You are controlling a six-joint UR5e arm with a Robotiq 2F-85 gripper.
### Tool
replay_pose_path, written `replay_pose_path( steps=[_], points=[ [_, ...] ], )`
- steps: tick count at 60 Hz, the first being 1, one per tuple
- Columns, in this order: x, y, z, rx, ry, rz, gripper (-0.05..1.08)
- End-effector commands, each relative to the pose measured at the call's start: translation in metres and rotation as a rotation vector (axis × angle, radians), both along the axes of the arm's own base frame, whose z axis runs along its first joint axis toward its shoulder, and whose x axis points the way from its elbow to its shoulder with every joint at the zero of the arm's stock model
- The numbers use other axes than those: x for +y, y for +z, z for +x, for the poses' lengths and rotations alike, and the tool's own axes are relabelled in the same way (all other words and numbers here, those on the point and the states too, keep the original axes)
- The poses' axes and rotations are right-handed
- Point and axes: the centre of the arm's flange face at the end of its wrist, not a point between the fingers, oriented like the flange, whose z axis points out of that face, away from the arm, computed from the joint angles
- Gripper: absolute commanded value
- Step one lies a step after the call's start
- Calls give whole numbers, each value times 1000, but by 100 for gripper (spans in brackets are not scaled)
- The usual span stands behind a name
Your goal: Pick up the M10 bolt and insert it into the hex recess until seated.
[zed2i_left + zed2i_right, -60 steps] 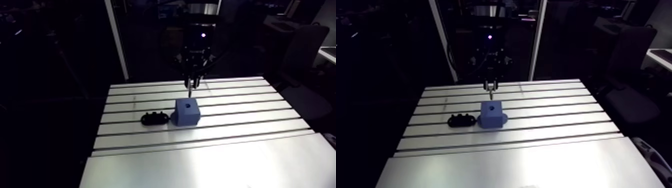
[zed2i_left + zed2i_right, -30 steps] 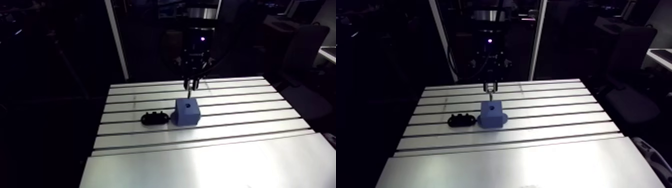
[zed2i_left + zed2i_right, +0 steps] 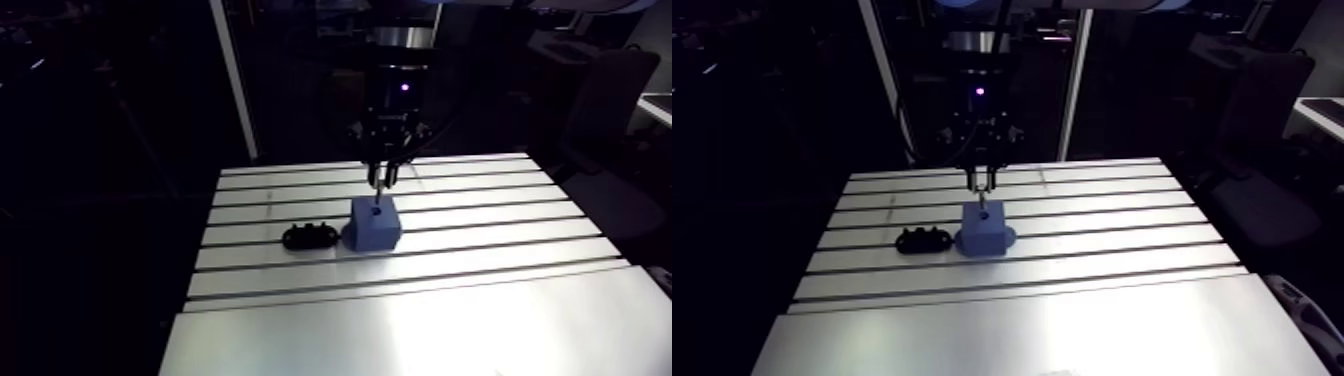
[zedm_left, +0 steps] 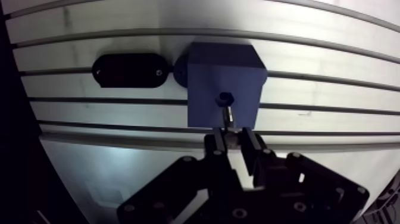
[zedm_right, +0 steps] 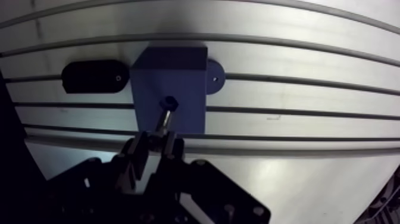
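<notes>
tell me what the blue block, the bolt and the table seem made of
The blue block looks like matte plastic: uniform colour, no glints. The bolt looks metal: grey with a bright sheen. The table is likely brushed aluminium: pale, reflecting the light strongly.

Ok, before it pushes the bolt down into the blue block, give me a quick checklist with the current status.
1. Hand shut on the bolt: ok.
2. Bolt tip lined up over the hex recess in the blue block: cannot tell.
3. Bolt seated: not ok, shank shows outside the block.
4. Black part clear of the path: ok, beside the block.
5. Block flat on the table: ok.
</notes>
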Motion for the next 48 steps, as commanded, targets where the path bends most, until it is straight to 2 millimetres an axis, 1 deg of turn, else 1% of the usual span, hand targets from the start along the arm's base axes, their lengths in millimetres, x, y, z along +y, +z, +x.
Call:
replay_pose_path(
  steps=[1,41,48],
  points=[
    [0,-3,2,-6,-2,0,84],
    [0,-6,2,3,1,0,85],
    [0,-9,2,-4,1,-1,85]
  ],
)
